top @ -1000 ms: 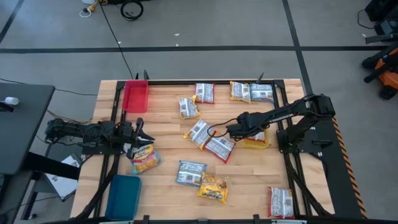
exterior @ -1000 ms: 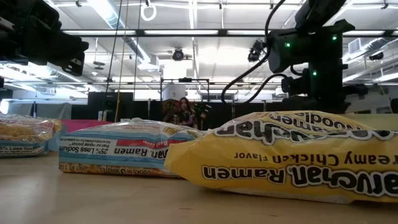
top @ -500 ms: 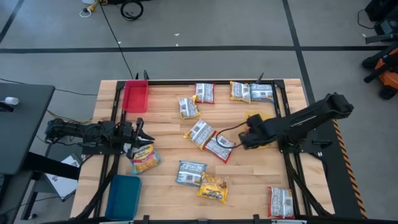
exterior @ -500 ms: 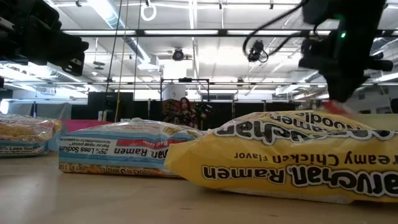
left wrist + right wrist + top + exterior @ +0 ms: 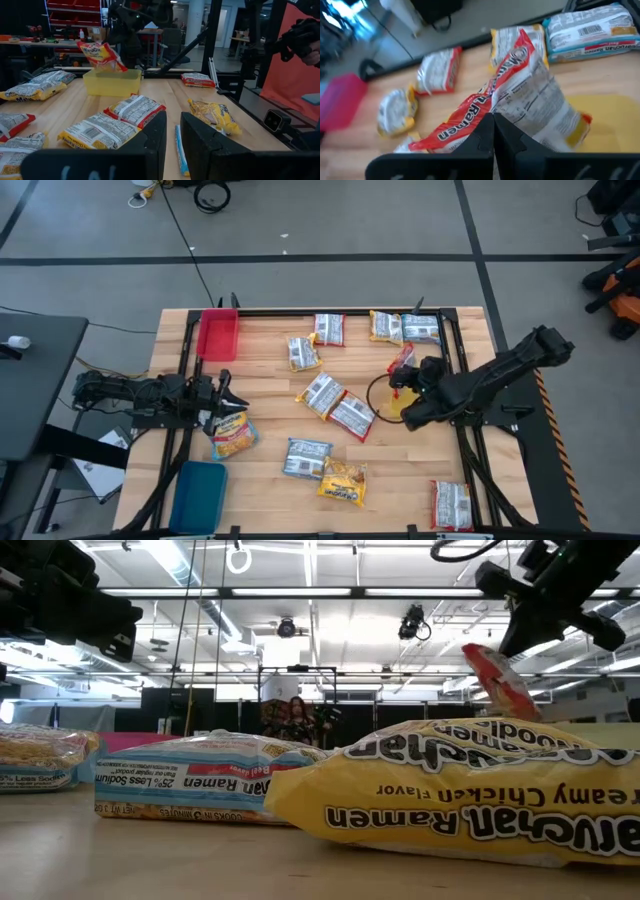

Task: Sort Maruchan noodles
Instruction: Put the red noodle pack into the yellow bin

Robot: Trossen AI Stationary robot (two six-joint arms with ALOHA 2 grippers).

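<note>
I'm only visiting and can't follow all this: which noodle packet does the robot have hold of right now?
Find the yellow tray near the table's right side. Just above it the right gripper is shut on a red-edged packet, which hangs in the air. Every other packet lies flat on the wood; this one alone is lifted.

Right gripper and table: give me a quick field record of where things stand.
right gripper: shut on red packet, lifted above yellow tray
left gripper: at table's left edge, beside blue-edged packet
red tray: far left corner, nothing seen in it
blue tray: near left corner, nothing seen in it
loose packets: about ten lie on the table, none in a tray
</note>
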